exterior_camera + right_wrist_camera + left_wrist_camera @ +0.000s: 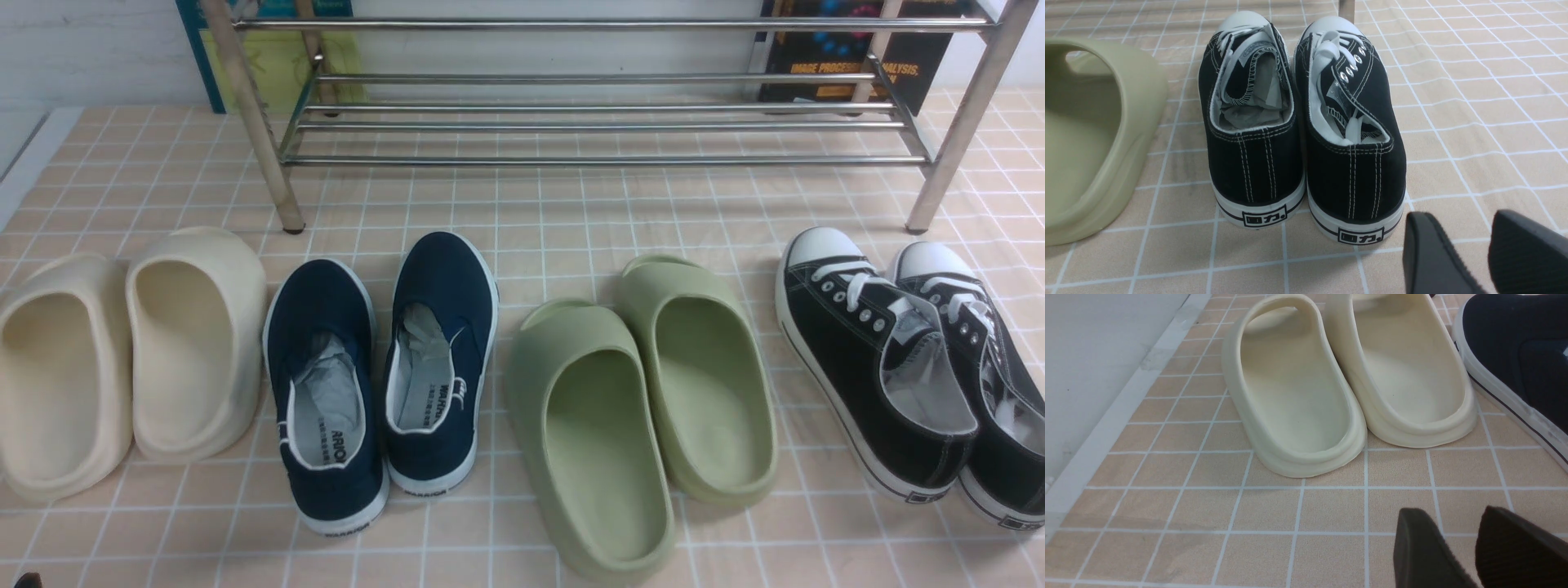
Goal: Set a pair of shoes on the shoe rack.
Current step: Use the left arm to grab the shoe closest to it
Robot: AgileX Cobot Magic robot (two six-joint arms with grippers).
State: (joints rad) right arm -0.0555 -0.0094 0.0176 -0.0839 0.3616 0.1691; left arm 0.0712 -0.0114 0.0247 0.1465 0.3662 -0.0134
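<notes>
The pair of shoes stands on the tiled floor toward its near-left corner, toes pointing at the shoe rack, which spans the far edge. The shoes sit side by side, apart from the rack.

Uppers: navy-blue canvas, matte, slip-on cut. Soles: smooth white rubber band around each shoe. Lining: white, with crumpled paper stuffed inside and dark lettering at the heel.

Rack: shiny round chrome bars set horizontally, with thicker tubular corner legs.

Neighbours: moulded cream slides toward the left edge, green foam slides on the other side.

The left gripper has its ribbed dark jaws parted over bare tile and grips nothing. The right gripper is likewise parted and empty.
</notes>
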